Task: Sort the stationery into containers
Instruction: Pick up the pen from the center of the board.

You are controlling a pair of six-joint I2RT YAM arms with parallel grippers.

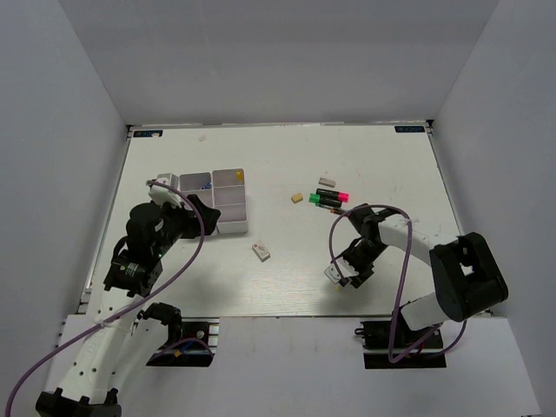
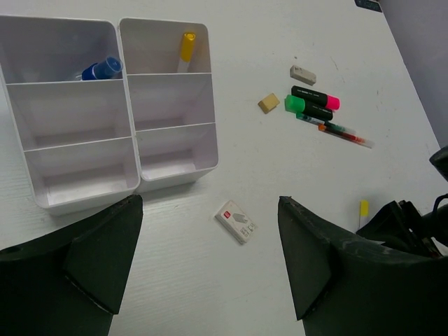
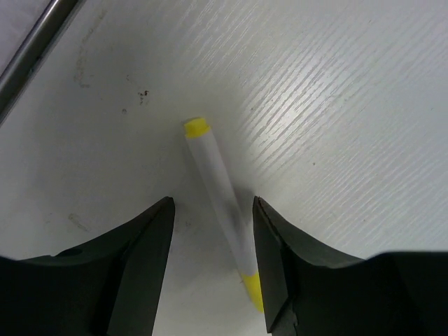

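Black jaws of the right gripper point(image 3: 213, 210) stand spread to either side of a slim white plastic pen with yellow ends point(image 3: 213, 178). The pen lies flat on the white table point(image 3: 336, 105) at the centre of the right wrist view, and neither jaw looks pressed on it yet. It runs at a slant between the jaws, so a closing pinch may roll or swivel it out, or catch only the near yellow tip (the barrel is round and smooth). Coming in too low would scrape the tabletop. Seen from above, the right arm is folded back toward its base at lower right, wrist pointing down. The left gripper point(image 2: 210, 206) hangs wide open and empty at centre left, just in front of the pale grey divided plastic tray point(image 2: 175, 178), where a careless sideways swing could knock the tray
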